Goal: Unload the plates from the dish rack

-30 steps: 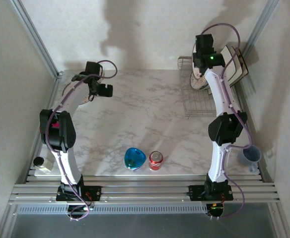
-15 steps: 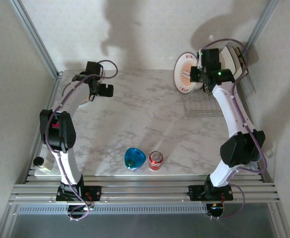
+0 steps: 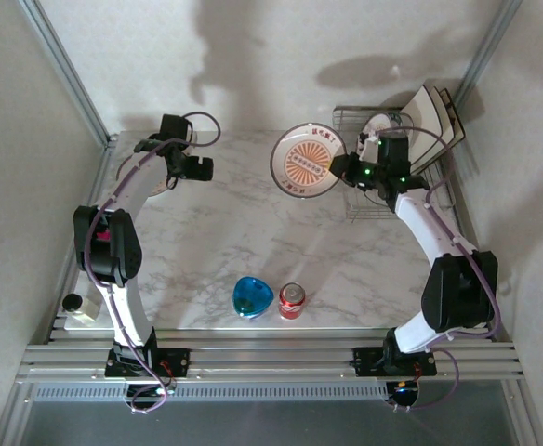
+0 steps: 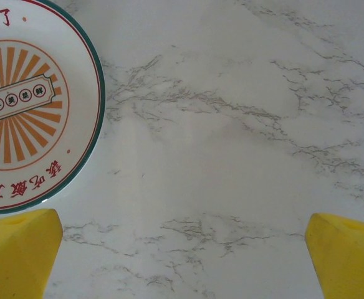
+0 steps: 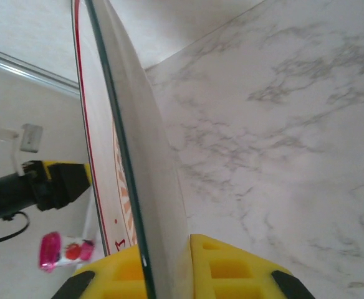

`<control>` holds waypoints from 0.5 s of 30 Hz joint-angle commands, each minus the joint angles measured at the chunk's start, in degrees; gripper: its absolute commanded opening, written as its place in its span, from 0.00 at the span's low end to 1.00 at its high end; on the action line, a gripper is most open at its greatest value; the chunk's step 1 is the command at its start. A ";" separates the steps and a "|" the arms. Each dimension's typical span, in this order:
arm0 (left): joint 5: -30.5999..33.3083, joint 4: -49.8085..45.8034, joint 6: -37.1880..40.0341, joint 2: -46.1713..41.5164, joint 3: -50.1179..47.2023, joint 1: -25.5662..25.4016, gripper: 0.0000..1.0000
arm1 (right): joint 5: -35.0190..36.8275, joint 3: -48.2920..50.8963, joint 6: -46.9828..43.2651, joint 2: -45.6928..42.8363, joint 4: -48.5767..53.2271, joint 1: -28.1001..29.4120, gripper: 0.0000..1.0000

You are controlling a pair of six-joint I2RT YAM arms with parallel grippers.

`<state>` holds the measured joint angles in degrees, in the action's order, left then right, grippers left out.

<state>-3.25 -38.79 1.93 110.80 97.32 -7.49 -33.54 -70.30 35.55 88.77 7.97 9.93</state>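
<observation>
- Near edge: a blue bowl (image 3: 253, 297) and a soda can (image 3: 292, 300), not part of the job.
- Mid-table: the right gripper (image 3: 348, 168) is clenched on a round plate (image 3: 309, 161), held up just left of the dish rack (image 3: 374, 200). Looks mid-unload to me. Next it needs handing over to the left gripper.
- The right wrist view gives the rim pinched edge-on.
- The left gripper (image 3: 195, 168) hangs wide open, holding nothing. Its wrist view shows a second round plate (image 4: 26, 106) lying flat.
- Far back: square plates (image 3: 436, 113) lean in the rack.

Orange-sunburst plate (image 3: 309, 161) aloft, left of rack (image 3: 369, 206)
</observation>
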 commanded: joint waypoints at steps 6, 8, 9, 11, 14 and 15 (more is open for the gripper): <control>-0.61 -0.45 -0.18 -1.72 1.30 -0.77 1.00 | -6.72 2.12 7.62 0.41 -15.43 -0.36 0.00; -1.08 -0.13 -0.33 -1.73 1.30 -0.77 1.00 | -6.71 2.43 7.65 0.52 -15.38 -0.36 0.00; -2.15 0.14 -0.31 -1.81 1.25 -0.73 0.99 | -6.64 2.49 7.64 0.63 -15.52 -0.36 0.00; -8.61 2.02 0.17 -2.57 0.32 -0.76 0.99 | -6.80 2.93 8.14 0.92 -16.21 -0.40 0.00; -22.33 9.25 -1.20 -5.50 -3.79 -0.55 0.99 | -6.86 3.54 8.60 1.22 -17.26 -0.36 0.00; -27.46 12.13 -2.22 -6.53 -5.37 -0.30 1.00 | -6.90 3.71 8.82 1.30 -17.54 -0.39 0.00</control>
<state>-15.27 -33.95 1.45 109.10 94.65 -7.75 -38.02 -67.18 42.98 89.49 -4.97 9.82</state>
